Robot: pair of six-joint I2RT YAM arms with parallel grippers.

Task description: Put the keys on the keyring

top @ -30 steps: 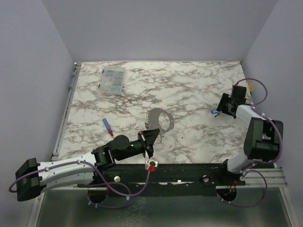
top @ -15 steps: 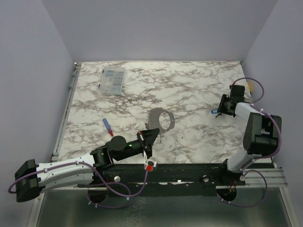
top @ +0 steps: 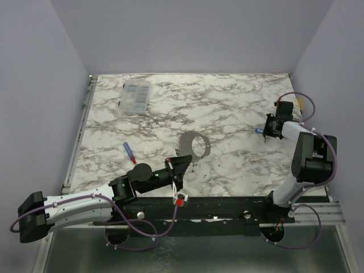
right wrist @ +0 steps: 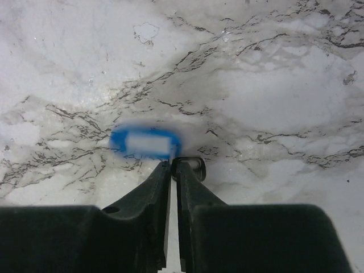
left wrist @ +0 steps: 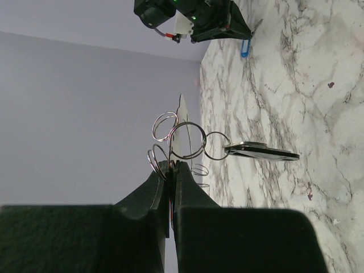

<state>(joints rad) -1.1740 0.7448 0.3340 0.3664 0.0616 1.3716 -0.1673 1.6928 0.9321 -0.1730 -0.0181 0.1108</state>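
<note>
My left gripper [top: 186, 161] [left wrist: 172, 164] is shut on the keyring [top: 194, 144] [left wrist: 187, 140], holding its thin wire loops upright well above the marble. A dark flat key [left wrist: 261, 152] hangs from one loop, seen edge-on. At the far right, my right gripper [top: 267, 131] [right wrist: 173, 164] points down at the table with its jaws nearly together on the stem of a blue-headed key [top: 259, 131] [right wrist: 145, 142]. That key's head is blurred, and a small dark loop [right wrist: 193, 169] sits at the right fingertip. A blue and red screwdriver lies on the table to the left.
A clear plastic compartment box [top: 135, 96] stands at the back left of the marble tabletop [top: 227, 102]. Purple walls close in the back and both sides. The black rail with the arm bases [top: 227, 207] runs along the near edge.
The right gripper's jaws have closed from wide apart onto the blue key and have shifted slightly towards the back. The left arm and keyring have barely moved.
</note>
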